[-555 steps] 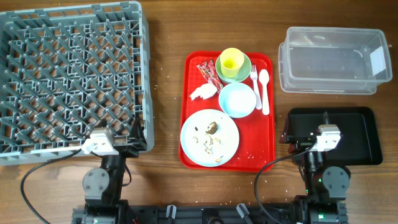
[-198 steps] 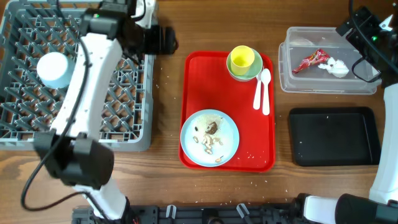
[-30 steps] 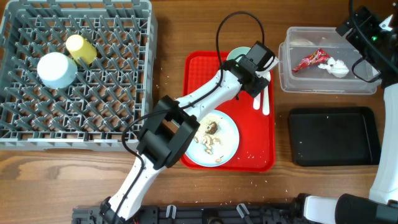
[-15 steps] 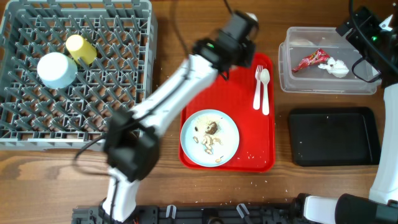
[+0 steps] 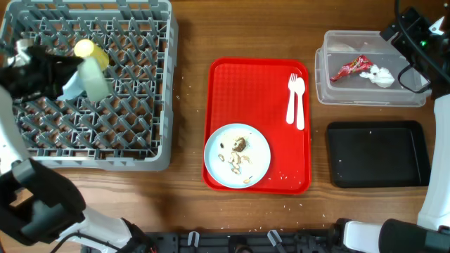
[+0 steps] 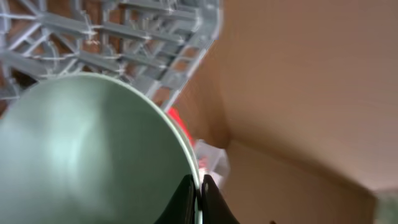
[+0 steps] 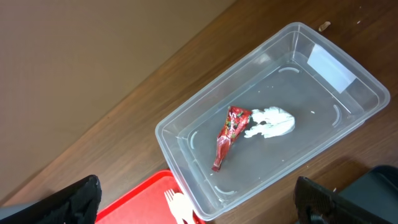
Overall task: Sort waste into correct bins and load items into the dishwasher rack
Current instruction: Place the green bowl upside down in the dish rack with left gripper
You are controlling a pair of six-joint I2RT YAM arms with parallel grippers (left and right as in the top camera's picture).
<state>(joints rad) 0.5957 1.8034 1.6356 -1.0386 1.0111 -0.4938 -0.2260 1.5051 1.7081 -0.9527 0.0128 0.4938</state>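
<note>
Jaws of the left gripper (image 6: pixel 199 188) were clamped on the rim of the green bowl (image 6: pixel 93 155), held tilted over the grey rack (image 5: pixel 126 119) just beside the yellow cup (image 5: pixel 85 48), which lay among the pegs. Right gripper (image 7: pixel 196 186) hung above the clear tub (image 7: pixel 186 124) with fingers spread wide and nothing in them; the red wrapper (image 7: pixel 229 135) and white tissue (image 7: pixel 272 122) lay touching inside the tub. Plate (image 5: pixel 237 156) with food scraps (image 5: pixel 239 145), fork (image 5: pixel 290 98) and spoon (image 5: pixel 299 102) sat on the red tray (image 5: pixel 239 84).
</note>
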